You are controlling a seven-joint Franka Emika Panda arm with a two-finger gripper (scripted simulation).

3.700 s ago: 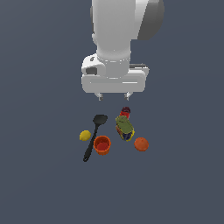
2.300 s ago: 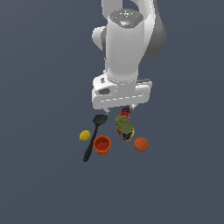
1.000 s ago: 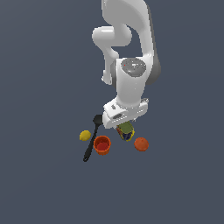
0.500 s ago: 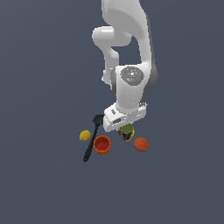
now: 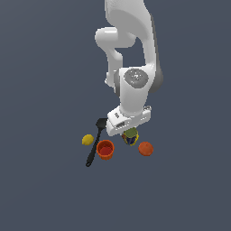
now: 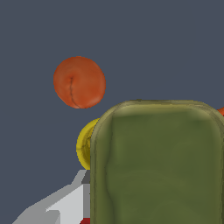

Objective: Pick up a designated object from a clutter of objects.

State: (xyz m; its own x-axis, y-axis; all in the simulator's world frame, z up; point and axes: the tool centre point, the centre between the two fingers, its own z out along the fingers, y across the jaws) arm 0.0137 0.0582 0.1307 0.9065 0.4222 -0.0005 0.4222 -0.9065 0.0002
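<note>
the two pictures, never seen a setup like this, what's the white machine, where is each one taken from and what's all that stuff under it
These are simulator renders. The white machine is a robot arm. One picture comes from a camera off the arm that sees the whole scene. The other comes from a camera on the arm's wrist, looking down past the gripper.

On the dark surface lie a lemon, a black spatula, an orange-red cup, an orange and a box with an olive-green top. The wrist view is mostly filled by that green top, with a yellow cup beside it.

The gripper sits low over the box. Its fingers are hidden, so I cannot tell whether it is holding anything.
</note>
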